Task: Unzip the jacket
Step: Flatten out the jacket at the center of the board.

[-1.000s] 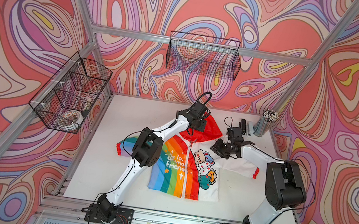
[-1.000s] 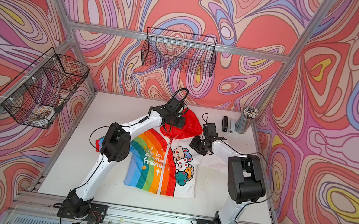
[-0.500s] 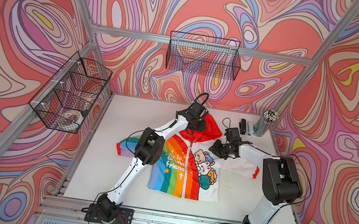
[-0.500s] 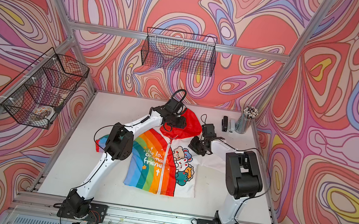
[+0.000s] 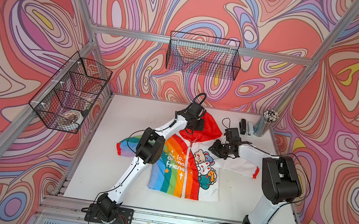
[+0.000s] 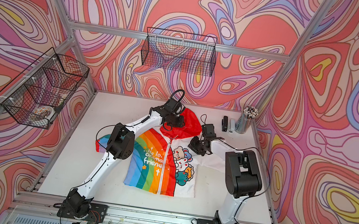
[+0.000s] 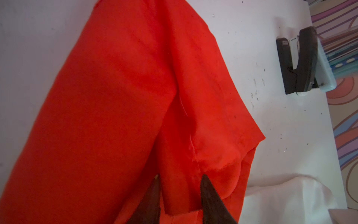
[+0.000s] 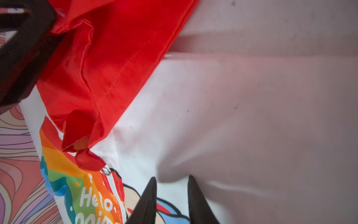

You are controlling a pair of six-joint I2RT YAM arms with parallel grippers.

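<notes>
**Item: jacket, zipper closed**

We find the jacket (image 5: 185, 167) flat on the desk (image 5: 117, 156), mid-desk. Left hand (image 7: 179, 195) is closing on a red hood (image 7: 116, 97) fold near the collar. Right hand (image 8: 171, 194) stands slightly parted on white shoulder fabric; whether it grips, we cannot tell. Step: anchoring. Next, we judge: reach the zipper pull (image 8: 106, 171).

White table (image 5: 123, 118) with flat jacket (image 5: 178, 173), staplers (image 5: 243, 126), pencil cup (image 5: 262, 128) in far corner.

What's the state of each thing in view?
jacket: flat on table, front up.
zipper: closed up to the collar.
left pincer: astride a fold of the red hood, grip unclear.
right pincer: slightly parted on white jacket fabric, grip unclear.
pencil cup: upright, full.
</notes>
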